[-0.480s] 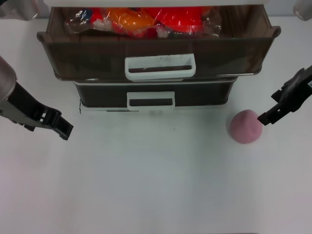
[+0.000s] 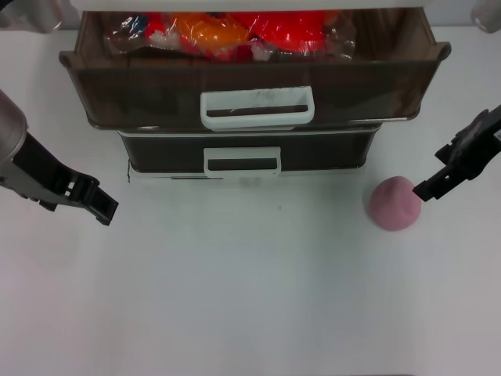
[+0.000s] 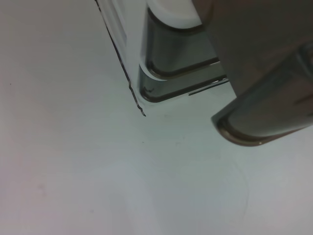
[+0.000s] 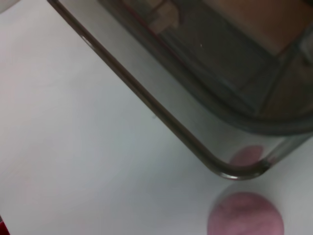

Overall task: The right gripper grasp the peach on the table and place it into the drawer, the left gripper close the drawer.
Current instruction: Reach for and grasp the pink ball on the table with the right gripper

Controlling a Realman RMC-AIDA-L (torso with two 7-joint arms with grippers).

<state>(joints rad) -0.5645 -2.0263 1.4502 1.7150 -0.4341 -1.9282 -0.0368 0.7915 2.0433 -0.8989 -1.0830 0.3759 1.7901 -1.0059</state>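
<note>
Pink peach [image 2: 394, 203]: resting on white table [image 2: 250, 298], right of cabinet, near open drawer [image 2: 254, 82], evidently awaiting pickup. Right gripper [image 2: 427, 189]: well above peach's level, not grasping; jaws open. Left gripper [image 2: 106, 210]: parked far left, jaws open

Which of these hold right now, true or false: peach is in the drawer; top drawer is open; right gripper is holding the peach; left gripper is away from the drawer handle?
1. The peach is in the drawer. False: it lies on the table.
2. The top drawer is open. True.
3. The right gripper holds the peach. False: it hovers well above the peach's level.
4. The left gripper is away from the handle. True.
</note>
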